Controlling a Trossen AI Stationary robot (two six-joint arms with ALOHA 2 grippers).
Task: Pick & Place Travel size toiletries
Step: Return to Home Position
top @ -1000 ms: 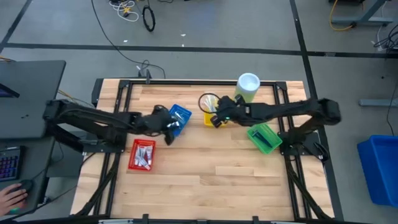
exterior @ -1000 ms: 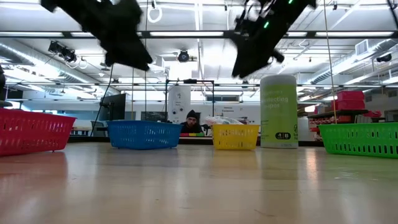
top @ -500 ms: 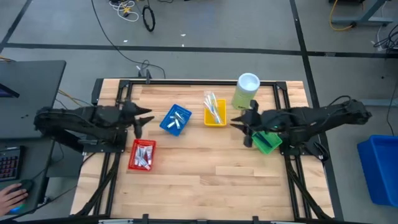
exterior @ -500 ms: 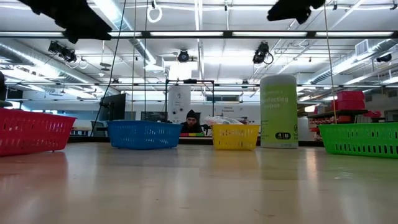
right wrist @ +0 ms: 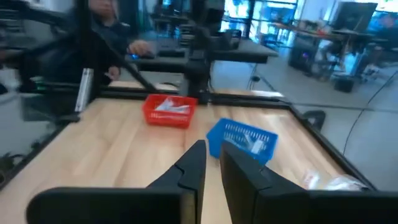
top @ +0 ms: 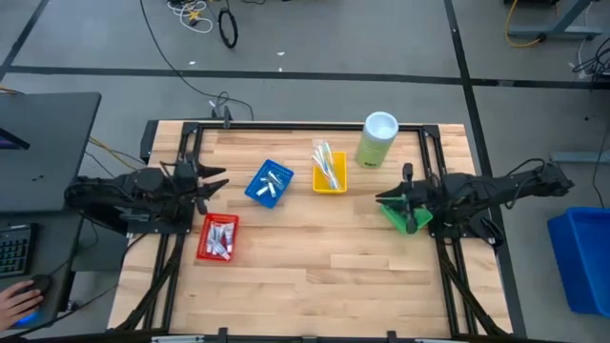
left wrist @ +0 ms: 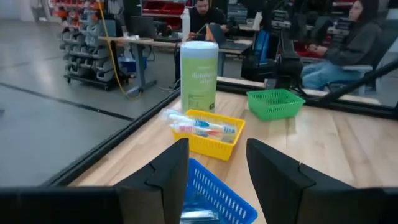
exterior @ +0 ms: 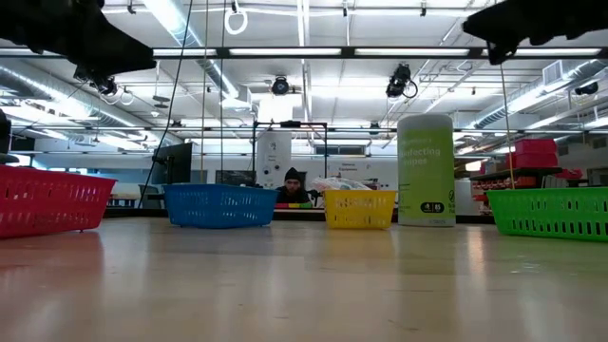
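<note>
The travel size toiletries (top: 221, 236) lie sorted in baskets: white tubes (right wrist: 169, 106) in the red basket (top: 203, 250), small pieces in the blue basket (top: 254, 193), and toothbrushes (left wrist: 200, 125) in the yellow basket (left wrist: 205, 145). The green basket (top: 420, 222) is partly under the right gripper (right wrist: 213, 148), whose fingers are only a little apart and empty. The left gripper (left wrist: 217, 143), near the red basket, is spread and empty. The print on the pale-green canister (top: 376, 143) reads in part "disinfecting".

A pale plank desk (top: 315, 257) in a black metal frame stands on a grey concrete floor (top: 315, 57) crossed by dark seams. Loose cables (top: 205, 14) lie on the floor, and a blue plastic bin (top: 581, 252) stands beside the desk. Long ceiling strip lights (exterior: 304, 52) shine overhead among ducts.
</note>
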